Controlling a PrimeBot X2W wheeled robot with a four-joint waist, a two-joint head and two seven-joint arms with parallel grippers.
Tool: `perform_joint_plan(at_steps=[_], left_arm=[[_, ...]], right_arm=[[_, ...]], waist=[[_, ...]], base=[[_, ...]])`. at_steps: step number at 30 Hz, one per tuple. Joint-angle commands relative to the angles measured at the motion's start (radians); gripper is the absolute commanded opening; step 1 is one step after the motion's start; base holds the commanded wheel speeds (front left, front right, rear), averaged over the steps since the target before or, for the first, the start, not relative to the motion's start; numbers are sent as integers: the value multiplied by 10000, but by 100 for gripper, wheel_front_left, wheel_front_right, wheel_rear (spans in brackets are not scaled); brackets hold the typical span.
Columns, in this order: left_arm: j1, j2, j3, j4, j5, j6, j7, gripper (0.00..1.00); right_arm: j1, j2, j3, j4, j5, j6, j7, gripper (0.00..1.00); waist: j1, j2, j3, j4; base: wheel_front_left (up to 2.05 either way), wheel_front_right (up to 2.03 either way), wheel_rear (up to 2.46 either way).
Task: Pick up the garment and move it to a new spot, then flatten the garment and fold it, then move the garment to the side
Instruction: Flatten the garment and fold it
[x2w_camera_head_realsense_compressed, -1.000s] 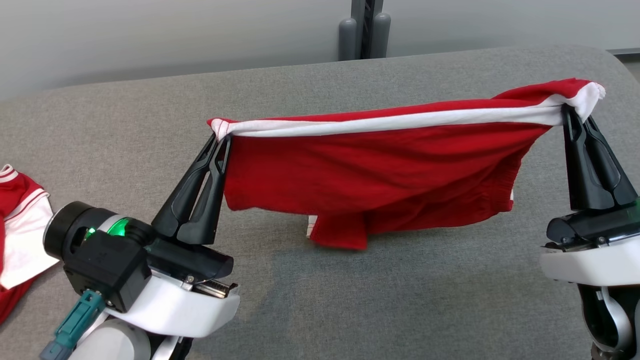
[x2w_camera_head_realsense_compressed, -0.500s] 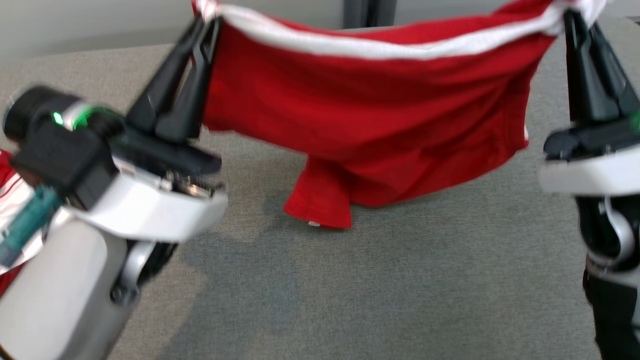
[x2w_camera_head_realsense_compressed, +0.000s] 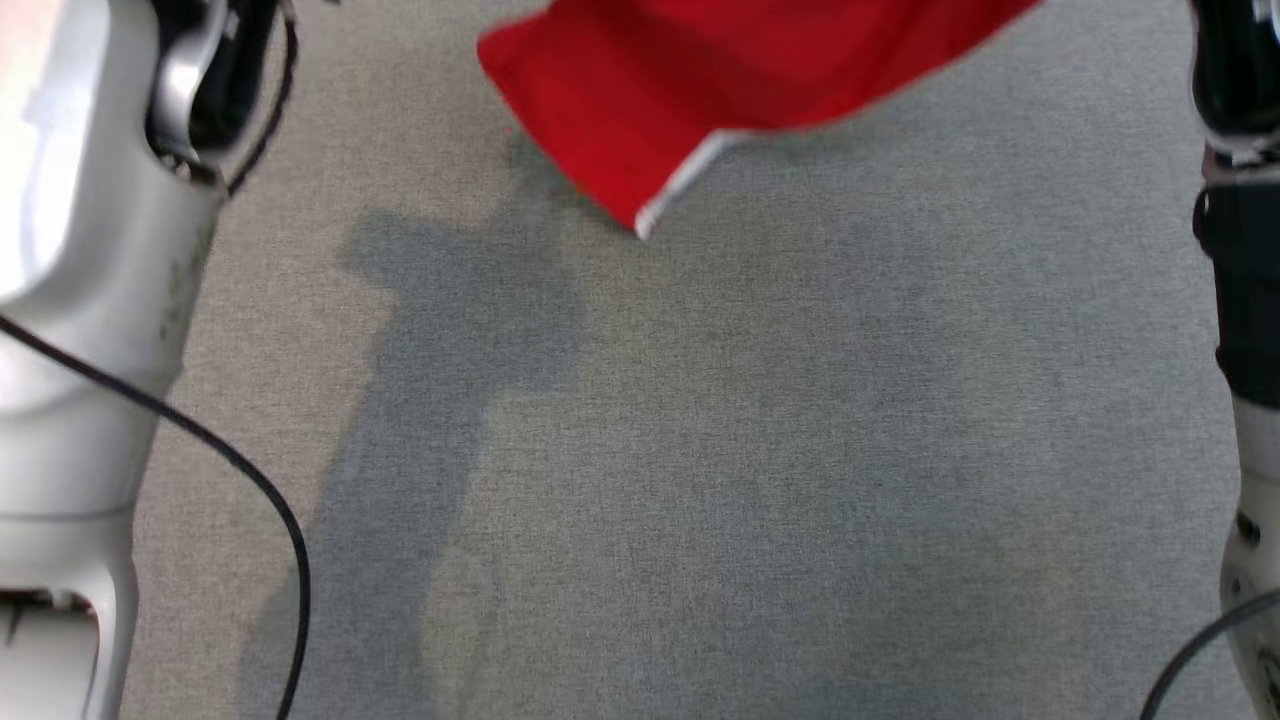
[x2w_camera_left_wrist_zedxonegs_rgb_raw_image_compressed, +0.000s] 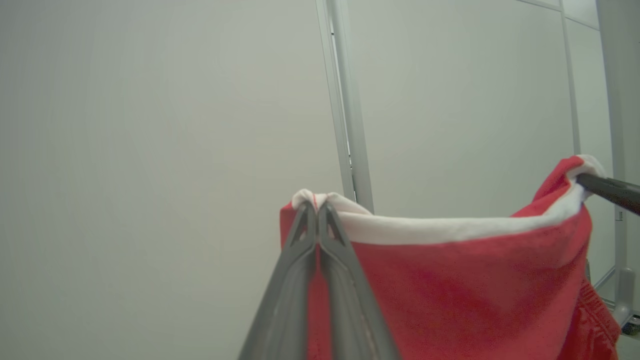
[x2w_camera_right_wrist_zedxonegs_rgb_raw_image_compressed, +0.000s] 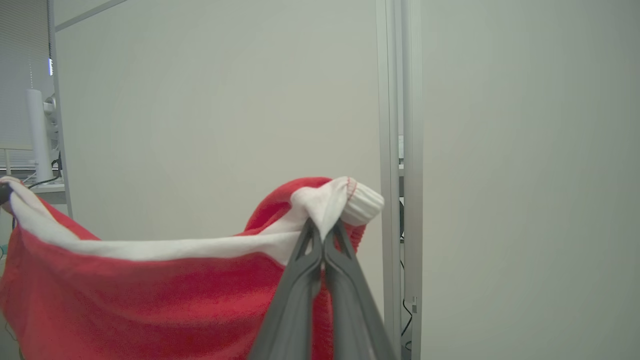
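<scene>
At the left edge of the head view, the pale left forearm (x2w_camera_head_realsense_compressed: 70, 250) is standing tall with a black cable (x2w_camera_head_realsense_compressed: 301, 580) looping down beside it. Up at its far end the left gripper (x2w_camera_left_wrist_zedxonegs_rgb_raw_image_compressed: 317, 209) is pinching tight, its two dark fingers pressed tip to tip on a white-trimmed corner of the garment (x2w_camera_left_wrist_zedxonegs_rgb_raw_image_compressed: 450, 290). Moving across, the red cloth is hanging in the air between the two arms, and its white band (x2w_camera_left_wrist_zedxonegs_rgb_raw_image_compressed: 440, 229) is running in a shallow sag from one pinch to the other. That looks like the reason for gripping two corners well apart: the cloth's own weight is doing the smoothing. Underneath, a loose flap (x2w_camera_head_realsense_compressed: 620, 140) with a white edge is dangling above the grey padded surface (x2w_camera_head_realsense_compressed: 780, 470) and throwing a shadow there. It is too blurred to tell whether it is brushing the surface. Over on the right, the right gripper (x2w_camera_right_wrist_zedxonegs_rgb_raw_image_compressed: 324, 226) is clamped on the cloth as well, with a bunched knob of ribbed white cuff bulging above its tips. Below it, the dark right arm (x2w_camera_head_realsense_compressed: 1245, 300) is lining the right edge of the head view. I'm reading this as the carry stage: the garment is up and spread, not yet laid down, with flattening and folding to come. Lowering calls for both hands sinking evenly so the flap lands first. The lumpy right-hand hold could be laying a twist into it.
</scene>
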Motion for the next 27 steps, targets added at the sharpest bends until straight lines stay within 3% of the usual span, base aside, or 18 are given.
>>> perform_joint_plan(at_steps=[1,8,15,19,27], left_arm=[[-346,-38,89,383,-59,-55,-158,0],[-1568,-646,162,3411,-247,-474,-691,0],[-931,-1265,49,5119,-505,-916,-944,0],[136,-1452,327,4927,-538,-1012,-989,0],[3440,-1654,1094,3061,133,-993,-987,0]], right_arm=[[-360,50,25,337,152,-5,-264,0],[-1874,487,77,3575,541,-5,-1361,0],[-1564,619,772,5631,921,-7,-1634,0],[-607,627,1263,6041,1413,-5,-1736,0],[2242,491,2069,5781,2554,-7,-1865,0]], waist=[[0,0,32,26],[0,0,17,101],[0,0,201,228],[0,0,297,214],[0,0,33,99]], base=[[0,0,0],[0,0,0],[0,0,0],[0,0,0],[0,0,0]])
